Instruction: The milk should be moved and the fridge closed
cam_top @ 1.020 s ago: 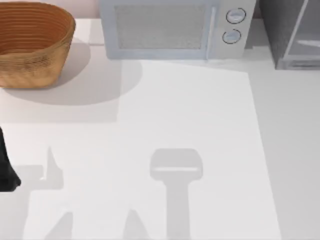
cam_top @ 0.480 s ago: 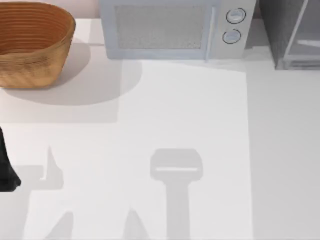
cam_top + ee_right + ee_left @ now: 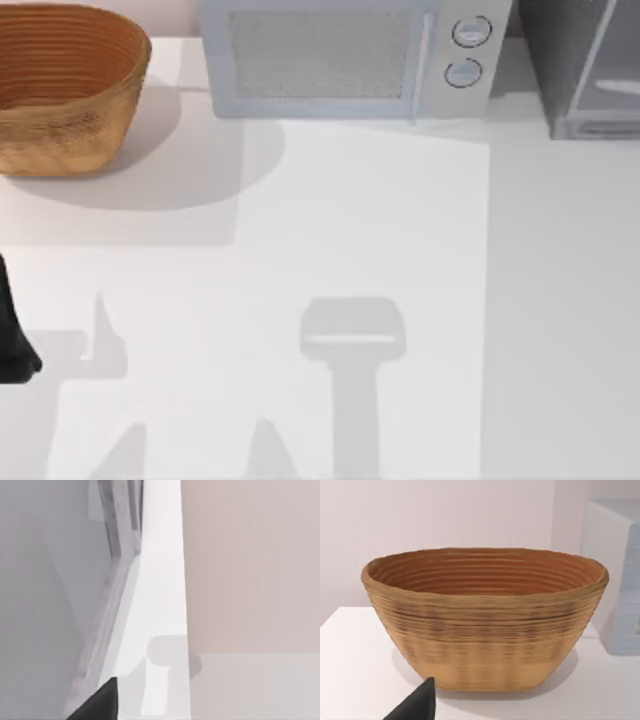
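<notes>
Left gripper: a dark fingertip at the edge of the left wrist view, facing the woven tan wicker basket; whether its fingers are spread or closed cannot be told, and nothing is seen in its hold. From above, the left arm is a dark shape at the surface's left edge, parked. Right gripper: likewise one dark tip, close by the large grey box-like fridge and its pale door edge; opening cannot be told, nothing seen held. From above, the fridge stands at the far right corner of the white surface, its pale glassy door panel angled, so it looks not yet fully shut, though this is a judgement from a partial view. White microwave with two round knobs sits just left of it, door closed. Small blue milk carton: not found on the open surface; it may be inside the fridge, but that is a guess. Containers: the basket at far left, its visible interior bare in the left wrist view; fridge interior hidden. Risks: the right gripper is close to the door edge, so a push at a poor angle could slip off the panel or shove the whole fridge rather than swing the door; closing before the milk's place is confirmed could leave the task half done.
</notes>
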Available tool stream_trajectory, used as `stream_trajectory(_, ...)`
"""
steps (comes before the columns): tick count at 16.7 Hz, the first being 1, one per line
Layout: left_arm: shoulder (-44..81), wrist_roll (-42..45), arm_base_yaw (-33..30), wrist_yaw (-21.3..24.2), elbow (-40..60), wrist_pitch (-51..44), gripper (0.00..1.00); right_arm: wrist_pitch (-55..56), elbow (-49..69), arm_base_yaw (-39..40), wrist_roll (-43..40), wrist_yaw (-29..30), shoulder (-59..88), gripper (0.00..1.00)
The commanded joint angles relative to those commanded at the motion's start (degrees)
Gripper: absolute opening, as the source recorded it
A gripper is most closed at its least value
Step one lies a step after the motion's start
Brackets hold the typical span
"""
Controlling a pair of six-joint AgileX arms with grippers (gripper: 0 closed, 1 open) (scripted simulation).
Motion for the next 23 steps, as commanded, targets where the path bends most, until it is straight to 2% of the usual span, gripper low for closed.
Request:
stream_trajectory(1, 0.0, 0.0, 0.0, 0.0, 0.0, 0.0, 1.0, 1.4, -2.2, -2.0, -0.4, -0.3, -0.3, 1.0)
stream_trajectory(3, 0.0, 0.0, 0.0, 0.0, 0.0, 0.0, 1.0, 1.7, -2.8, -1.2, 0.3, 0.4, -0.4, 1.0)
stream_trajectory(6, 0.0, 0.0, 0.0, 0.0, 0.0, 0.0, 1.0, 3.8, -5.4, 4.1, 5.6, 5.1, -0.6, 1.0)
stream_trajectory(9, 0.0, 0.0, 0.0, 0.0, 0.0, 0.0, 1.0, 7.0, -8.8, 12.2, 13.0, 11.7, -2.1, 1.0)
stream_trajectory(14, 0.0, 0.0, 0.0, 0.0, 0.0, 0.0, 1.0, 12.8, -12.9, 34.8, 24.1, 25.6, -6.2, 1.0)
stream_trajectory(17, 0.0, 0.0, 0.0, 0.0, 0.0, 0.0, 1.0, 17.3, -16.2, 45.2, 30.9, 35.0, -9.6, 1.0)
stream_trajectory(20, 0.0, 0.0, 0.0, 0.0, 0.0, 0.0, 1.0, 20.8, -19.6, 50.5, 35.6, 40.8, -12.7, 1.0)
stream_trajectory(23, 0.0, 0.0, 0.0, 0.0, 0.0, 0.0, 1.0, 21.5, -20.4, 51.4, 36.4, 41.8, -13.3, 1.0)
